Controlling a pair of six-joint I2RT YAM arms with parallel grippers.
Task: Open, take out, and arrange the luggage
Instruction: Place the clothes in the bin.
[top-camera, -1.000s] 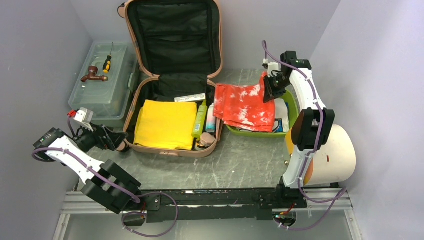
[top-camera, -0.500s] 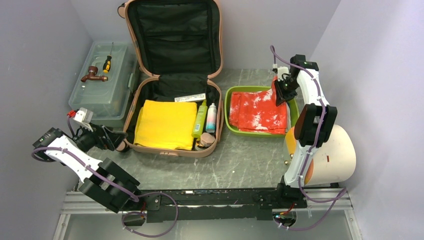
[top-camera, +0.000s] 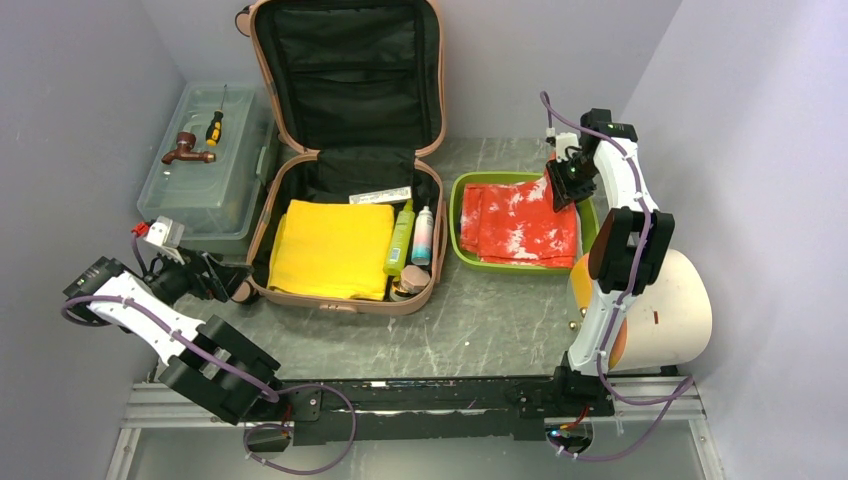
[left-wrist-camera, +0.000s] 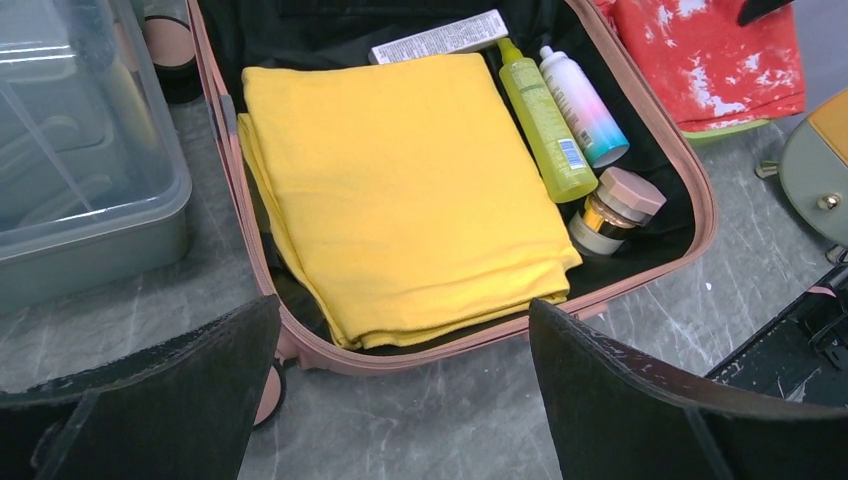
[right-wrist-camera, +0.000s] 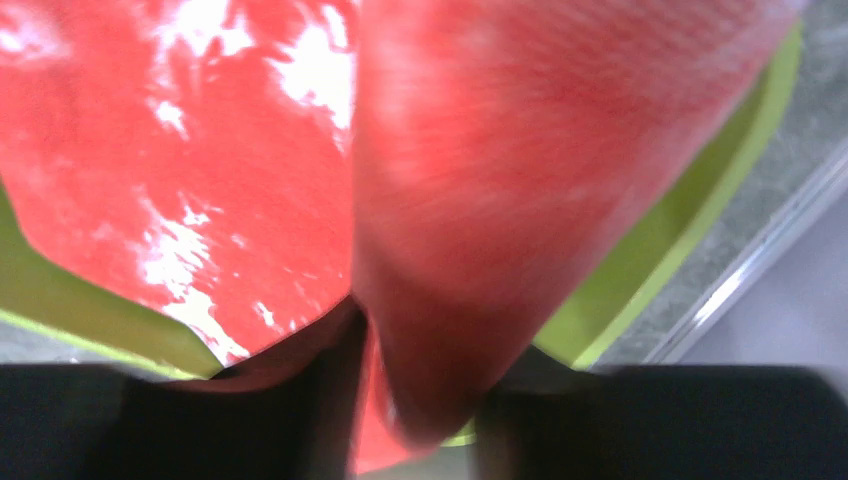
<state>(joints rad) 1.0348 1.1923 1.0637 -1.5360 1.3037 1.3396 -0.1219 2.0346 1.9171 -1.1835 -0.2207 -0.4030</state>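
luggage (top-camera: 340, 301) open, far-centre of desk: yellow cloth (top-camera: 330, 248), green bottle (top-camera: 401, 238), white-blue bottle (top-camera: 424, 236), jar (top-camera: 409, 279) inside; labels unreadable. tray (top-camera: 455, 215) toward right edge holds red cloth (top-camera: 515, 222), right claw (top-camera: 562, 185) clamped on it. left claw (left-wrist-camera: 402, 340) spread wide at luggage's near-left corner.

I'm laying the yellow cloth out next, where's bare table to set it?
The widest bare patch is the table strip between the luggage and the base rail. A smaller one lies behind the tray, by the back wall. The left side is crowded by the toolbox.

Red-white mottled cloth (top-camera: 520, 220), lime tray (top-camera: 457, 215) (yellow towel (top-camera: 332, 248))
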